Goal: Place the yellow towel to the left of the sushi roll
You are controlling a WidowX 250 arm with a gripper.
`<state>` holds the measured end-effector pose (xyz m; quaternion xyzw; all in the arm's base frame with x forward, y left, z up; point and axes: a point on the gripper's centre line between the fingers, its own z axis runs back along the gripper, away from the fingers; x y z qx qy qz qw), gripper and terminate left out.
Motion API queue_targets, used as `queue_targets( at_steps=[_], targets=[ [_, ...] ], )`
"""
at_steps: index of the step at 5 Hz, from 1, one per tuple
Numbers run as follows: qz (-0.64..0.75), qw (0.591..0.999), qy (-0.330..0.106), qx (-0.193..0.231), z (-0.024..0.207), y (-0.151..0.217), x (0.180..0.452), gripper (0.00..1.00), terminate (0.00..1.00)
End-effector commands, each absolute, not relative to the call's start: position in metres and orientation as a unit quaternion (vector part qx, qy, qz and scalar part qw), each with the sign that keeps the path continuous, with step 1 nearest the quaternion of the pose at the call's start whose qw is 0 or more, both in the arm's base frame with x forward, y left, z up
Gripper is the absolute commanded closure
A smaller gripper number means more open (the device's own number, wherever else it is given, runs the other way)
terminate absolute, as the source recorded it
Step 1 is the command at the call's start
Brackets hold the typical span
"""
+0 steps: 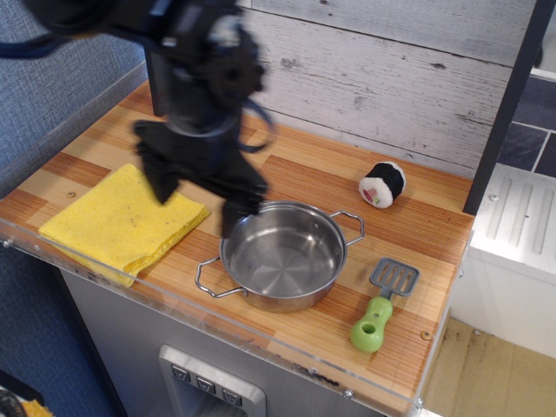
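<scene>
The yellow towel (120, 222) lies folded and flat at the front left of the wooden counter. The sushi roll (382, 184) lies on its side at the back right, near the wall. My gripper (197, 204) is black, blurred by motion, open and empty. It hangs over the towel's right edge, between the towel and the steel pot (282, 254). One finger is over the towel, the other at the pot's left rim.
A green-handled grey spatula (383, 305) lies right of the pot. A dark post (163, 74) stands at the back left and another at the right edge. The counter has a clear plastic lip along its front.
</scene>
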<state>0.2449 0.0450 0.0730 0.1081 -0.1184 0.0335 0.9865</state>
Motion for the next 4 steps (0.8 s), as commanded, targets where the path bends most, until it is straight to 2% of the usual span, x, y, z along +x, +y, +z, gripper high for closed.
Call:
queue_targets(
  at_steps=[1, 2, 4],
  targets=[
    [0.140, 0.978, -0.127, 0.092, 0.066, 0.095, 0.216, 0.00, 0.00],
    [0.190, 0.970, -0.125, 0.086, 0.060, 0.115, 0.206, 0.00, 0.00],
    [0.216, 0.967, -0.112, 0.082, 0.046, 0.138, 0.206, 0.00, 0.00]
  ],
)
